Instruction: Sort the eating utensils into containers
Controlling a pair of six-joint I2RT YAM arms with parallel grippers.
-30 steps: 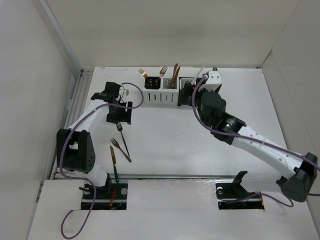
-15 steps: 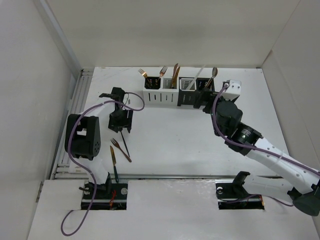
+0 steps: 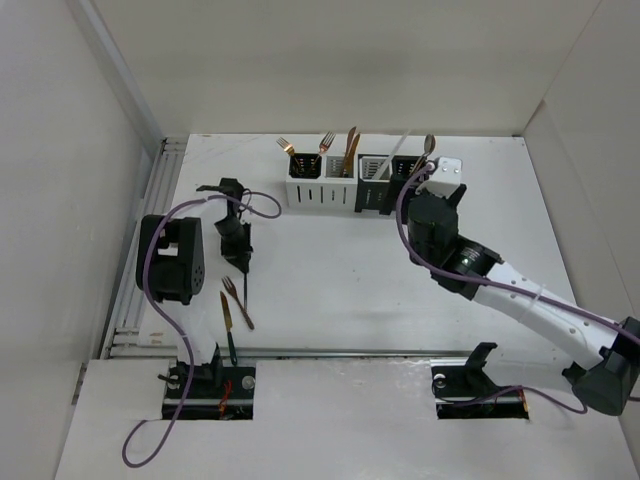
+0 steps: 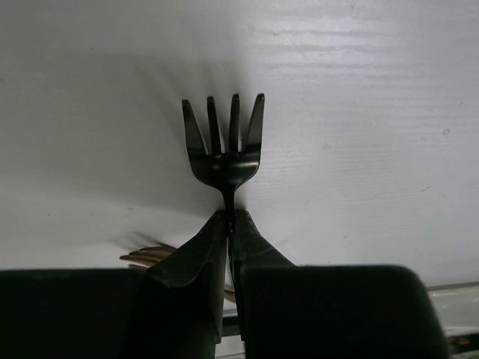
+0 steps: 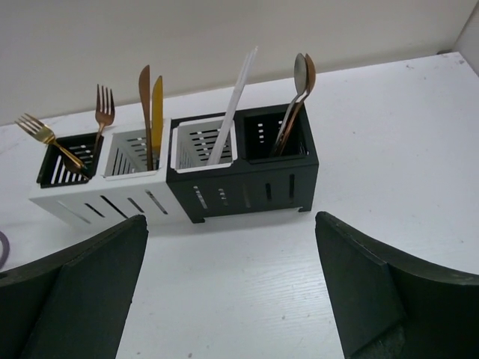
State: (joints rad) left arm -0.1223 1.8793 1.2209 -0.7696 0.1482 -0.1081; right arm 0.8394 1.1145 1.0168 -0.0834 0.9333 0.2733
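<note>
A black fork [image 4: 224,153] lies on the white table, tines pointing away. My left gripper [image 4: 229,218] is shut on its neck, just below the tines. In the top view the left gripper [image 3: 240,260] stands low at the table's left, with the black fork's handle [image 3: 245,283] trailing toward the near edge. The containers [image 5: 247,191], white ones on the left and black on the right, hold copper forks [image 5: 101,112], gold knives [image 5: 150,105], a white stick [image 5: 236,97] and spoons [image 5: 299,82]. My right gripper [image 5: 232,284] is open and empty in front of the containers [image 3: 345,192].
A copper fork [image 3: 238,301] and a knife [image 3: 229,328] with a dark handle lie near the front-left edge, beside the black fork. The copper fork's tines [image 4: 146,256] show by my left fingers. White walls close in the table on the left, back and right.
My left gripper has come down over the black fork and shut on its neck. The right arm has drawn back from the containers, its jaws still wide.
</note>
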